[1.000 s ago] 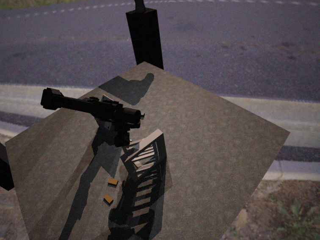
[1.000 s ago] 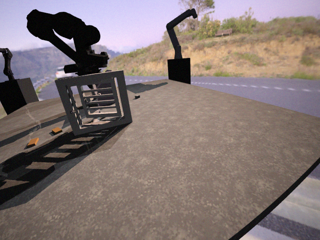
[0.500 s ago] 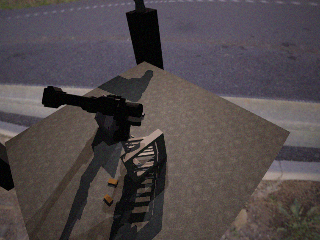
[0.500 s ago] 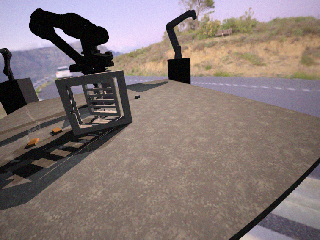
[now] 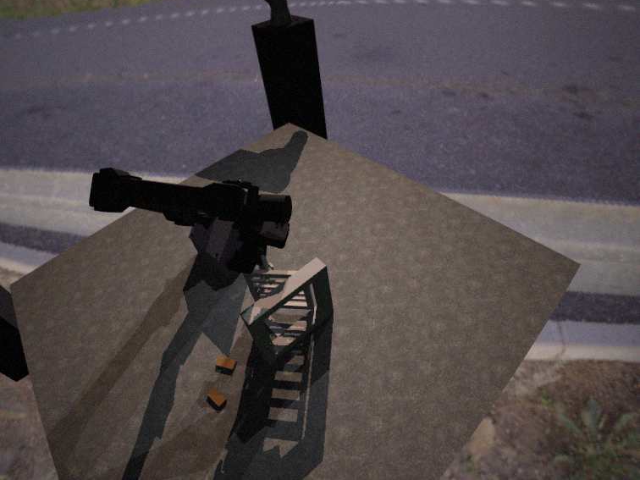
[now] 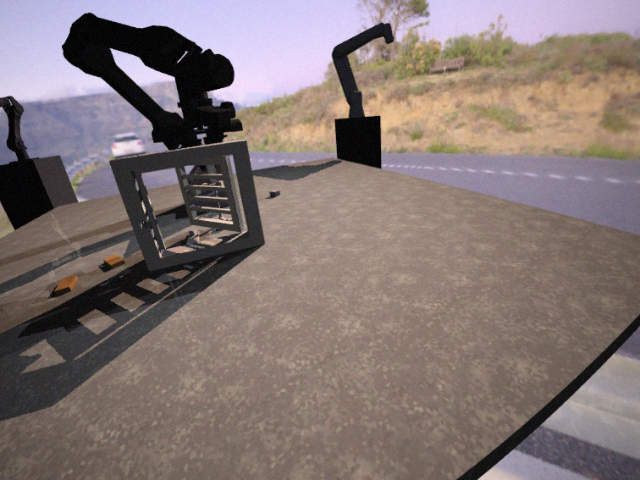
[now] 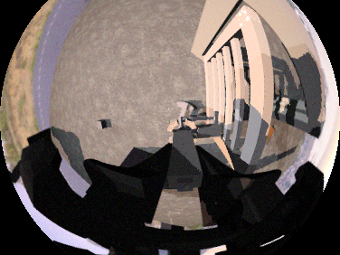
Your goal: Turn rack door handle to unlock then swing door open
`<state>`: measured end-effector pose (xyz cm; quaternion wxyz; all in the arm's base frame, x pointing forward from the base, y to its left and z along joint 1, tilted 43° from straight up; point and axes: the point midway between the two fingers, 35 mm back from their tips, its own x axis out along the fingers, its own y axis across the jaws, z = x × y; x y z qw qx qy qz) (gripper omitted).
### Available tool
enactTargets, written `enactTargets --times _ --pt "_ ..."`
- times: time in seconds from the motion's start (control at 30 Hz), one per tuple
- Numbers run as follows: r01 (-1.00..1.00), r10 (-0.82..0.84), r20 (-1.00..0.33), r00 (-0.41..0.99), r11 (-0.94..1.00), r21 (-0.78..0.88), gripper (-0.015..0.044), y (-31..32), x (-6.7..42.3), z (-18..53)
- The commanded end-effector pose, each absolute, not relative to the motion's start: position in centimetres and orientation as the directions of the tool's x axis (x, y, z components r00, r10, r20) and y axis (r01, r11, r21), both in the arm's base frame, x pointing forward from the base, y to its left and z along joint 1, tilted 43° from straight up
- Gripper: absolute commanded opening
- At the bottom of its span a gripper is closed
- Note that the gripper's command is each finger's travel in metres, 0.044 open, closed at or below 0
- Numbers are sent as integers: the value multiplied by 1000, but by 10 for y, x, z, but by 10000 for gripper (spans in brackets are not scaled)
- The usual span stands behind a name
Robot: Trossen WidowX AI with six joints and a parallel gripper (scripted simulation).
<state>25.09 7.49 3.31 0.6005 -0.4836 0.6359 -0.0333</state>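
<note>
table: brownish-grey and mottled, corner pointing at the road (image 5: 427,266) (image 6: 373,309) (image 7: 127,50)
rack frame: standing right on it (image 5: 322,293) (image 6: 255,201) (image 7: 264,50)
orange blocks: two, near each other, just beside the frame (image 5: 225,364) (image 6: 113,261)
small dark block: sitting apart from the orange pair (image 6: 273,194) (image 7: 105,124)

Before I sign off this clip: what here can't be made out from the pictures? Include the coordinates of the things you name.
- Top: the handle, hidden by the arm (image 5: 181,201) and gripper.
- Exterior: the fingertips, hidden behind the frame (image 6: 255,196) and door slats.
- Wrist: one orange block (image 7: 270,134), mostly behind the door (image 7: 259,81).
- Exterior: the car's (image 6: 127,145) plate, blurred.
</note>
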Motion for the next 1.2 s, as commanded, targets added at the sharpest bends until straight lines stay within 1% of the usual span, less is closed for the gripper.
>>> enactTargets --times 0.0,0.63,1.17 --pt "-512 -653 -732 192 570 -643 8 81 248 27" --pt "-260 -652 -734 192 687 -679 8 108 240 1" --pt "-8 -650 -735 193 748 -664 8 135 242 -22"
